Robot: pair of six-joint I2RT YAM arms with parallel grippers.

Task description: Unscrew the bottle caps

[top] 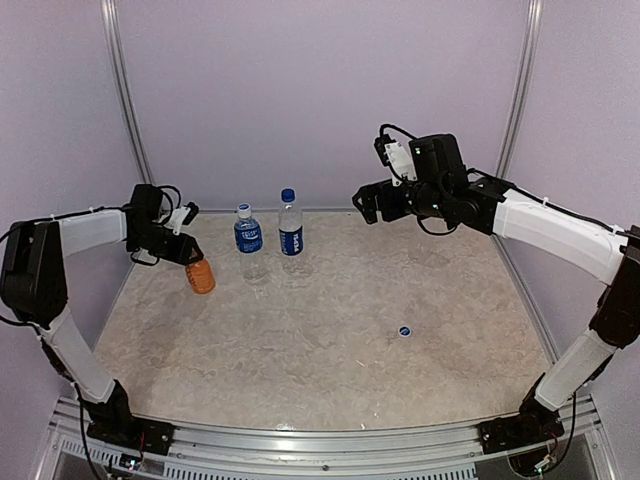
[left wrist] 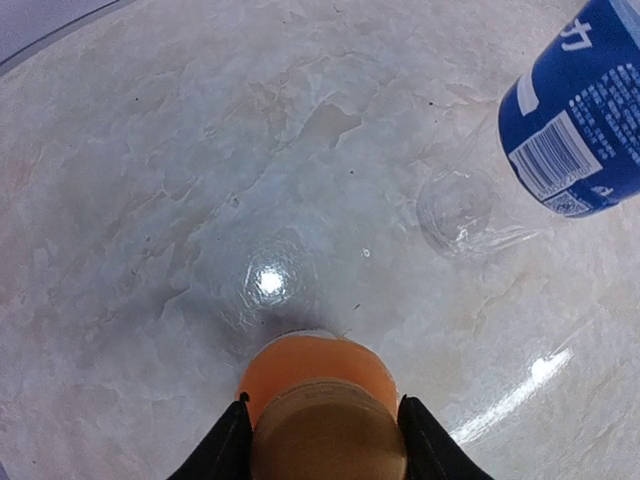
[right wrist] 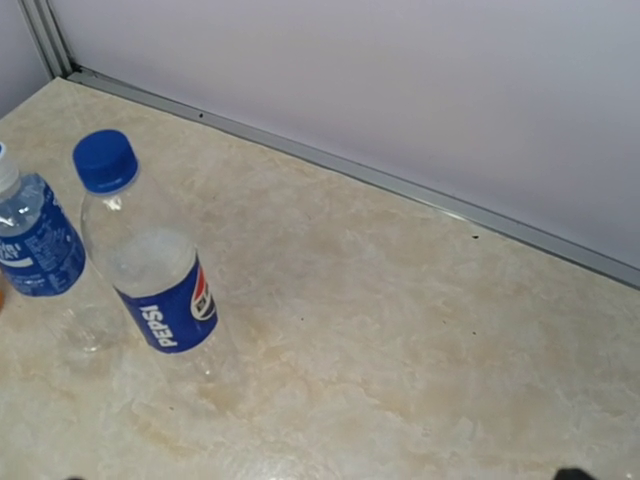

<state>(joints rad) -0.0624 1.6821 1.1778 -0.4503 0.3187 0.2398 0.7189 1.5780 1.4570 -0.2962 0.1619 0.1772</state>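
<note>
orange drink bottle (left wrist: 318, 368), two clear bottles (right wrist: 150, 270)

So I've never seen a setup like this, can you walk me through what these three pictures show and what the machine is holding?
These are two robot arms bolted at the near edge of a table, each ending in a two-finger gripper. The wide picture comes from a fixed camera above and behind them; the other two come from cameras on the wrists. The left gripper has a finger on each side of the orange bottle, at its brownish cap. The right gripper hangs open in the air, holding nothing. Two clear bottles with blue labels stand nearby, one with a whitish cap, one with a blue cap. A loose blue cap lies on the table.
</note>
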